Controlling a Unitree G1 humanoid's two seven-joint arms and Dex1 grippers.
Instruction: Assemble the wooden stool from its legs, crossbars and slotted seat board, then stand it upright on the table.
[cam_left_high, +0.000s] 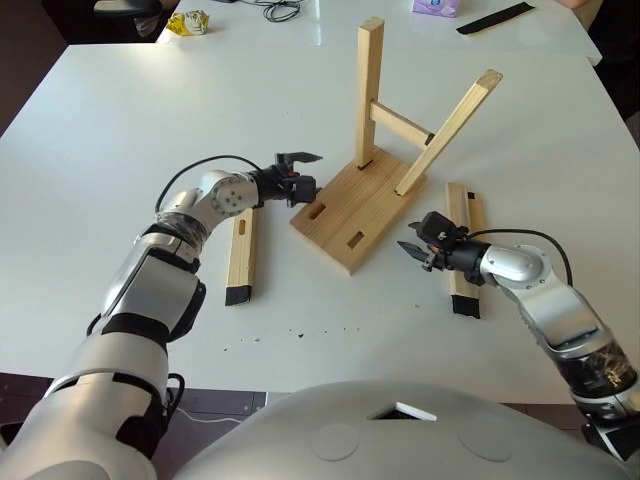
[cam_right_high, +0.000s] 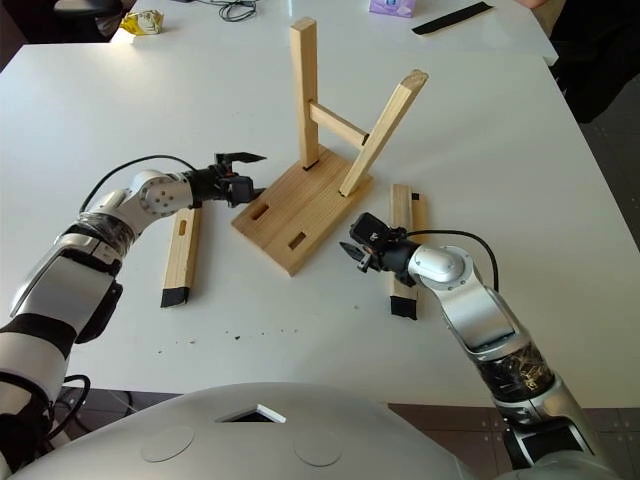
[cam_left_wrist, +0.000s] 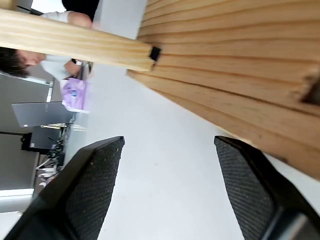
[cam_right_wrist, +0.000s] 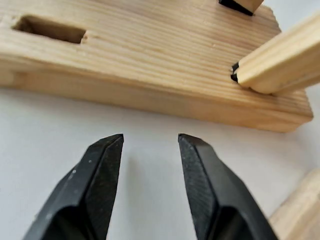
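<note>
The slotted seat board (cam_left_high: 345, 222) lies flat mid-table with two empty slots toward me. Two legs stand in its far slots: one upright (cam_left_high: 368, 90), one leaning right (cam_left_high: 450, 130), joined by a crossbar (cam_left_high: 400, 122). A loose leg (cam_left_high: 241, 255) lies left of the board. Another loose leg (cam_left_high: 462, 265) with a shorter piece beside it lies to the right. My left gripper (cam_left_high: 300, 173) is open at the board's left corner, the board edge just ahead of its fingers (cam_left_wrist: 95, 190). My right gripper (cam_left_high: 415, 252) is open and empty, low over the table beside the board's right edge (cam_right_wrist: 150, 137).
At the table's far edge sit a yellow crumpled wrapper (cam_left_high: 188, 22), a purple pack (cam_left_high: 435, 7), a black strip (cam_left_high: 495, 18) and some cables (cam_left_high: 280, 10). Bare white tabletop stretches left of the loose leg and toward the near edge.
</note>
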